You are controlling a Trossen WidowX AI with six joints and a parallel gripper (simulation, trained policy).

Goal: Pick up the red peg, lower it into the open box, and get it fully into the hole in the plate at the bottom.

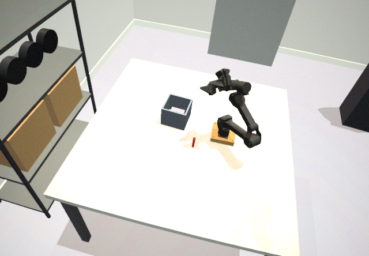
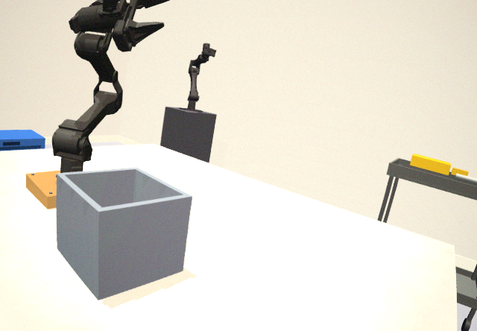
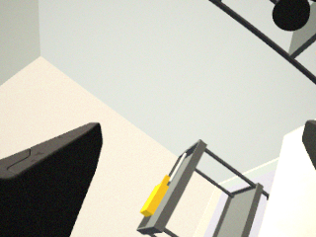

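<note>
In the exterior view, the open grey box (image 1: 176,119) (image 2: 142,248) stands nearest, upright on the white counter (image 1: 166,184) (image 2: 308,250), its square mouth facing up. From above, a pale patch shows inside it at the bottom; the hole cannot be made out. Behind the box, the black six-joint arm (image 1: 244,115) (image 2: 94,117) rises from an orange base plate (image 1: 229,142) (image 2: 40,189), bent upward and reaching over the counter. High above the counter, the claw (image 1: 210,87) (image 2: 166,11) (image 3: 202,131) is spread wide with nothing between its fingers, its tips pointing sideways rather than down. The red peg (image 1: 194,142) is outside the box, on the counter between the box and the base plate, on the side of the counter nearer the top view's lower edge; it touches neither of them, and lies well apart from the claw. Farther off, a dark pedestal (image 2: 188,135) carries a second, smaller-looking arm (image 2: 194,80), and a grey cart (image 2: 396,169) (image 3: 197,153) holds a yellow block (image 2: 430,164) (image 3: 155,198) on its upper tray.
</note>
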